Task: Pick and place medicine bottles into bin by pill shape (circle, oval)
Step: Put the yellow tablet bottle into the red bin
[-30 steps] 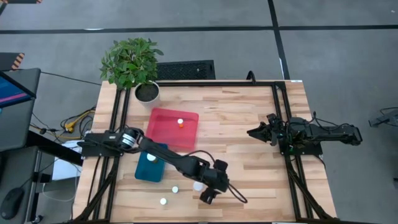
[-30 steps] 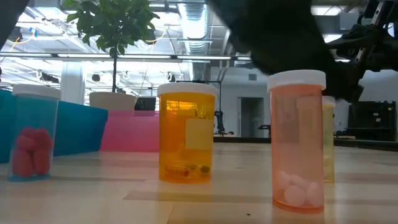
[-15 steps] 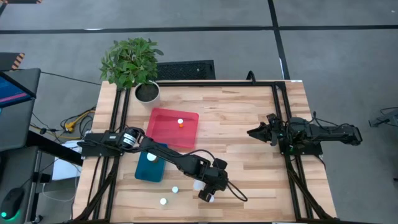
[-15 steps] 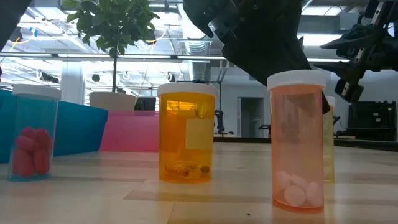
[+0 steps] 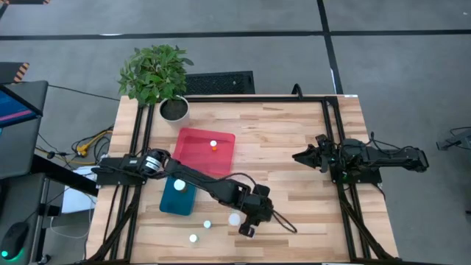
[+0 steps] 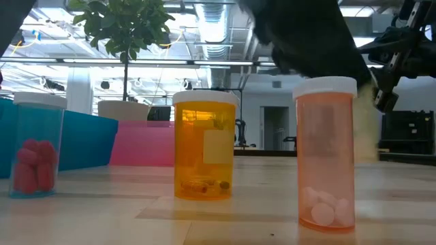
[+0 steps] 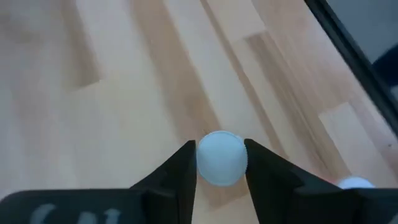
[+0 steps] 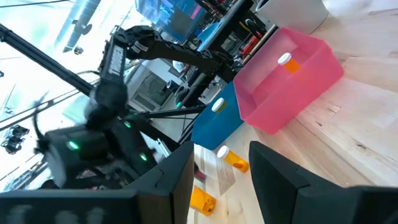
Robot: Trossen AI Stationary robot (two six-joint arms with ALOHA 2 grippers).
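Observation:
My left gripper (image 5: 248, 230) is near the table's front edge, shut on a small bottle with a white cap (image 7: 221, 157). In the low view that bottle (image 6: 365, 129) is a yellowish blur behind a pale orange bottle (image 6: 325, 156) holding white round pills. More bottles stand upright on the table: one beside the gripper (image 5: 235, 218), two to its left (image 5: 207, 224) (image 5: 193, 238). The low view shows an orange one (image 6: 204, 146) and a blue one (image 6: 37, 146). My right gripper (image 5: 296, 156) is open and empty at the table's right side. My left gripper pinches the bottle's round white cap (image 7: 204, 163) between its two fingers, one on each side of the cap. The fingers come from above, pointing down. In the low view the bottle hangs upright below them, its base above the table top.
A pink tray (image 5: 197, 158) holds one bottle (image 5: 213, 145). A blue bin (image 5: 169, 204) beside it holds another bottle (image 5: 179, 185). A potted plant (image 5: 157, 76) stands at the far left corner. Bare wood lies between the two arms.
My left gripper has shifted slightly away from the near edge. The yellowish bottle, which stood on the table behind the pale orange one, has risen off the table and shows blurred.

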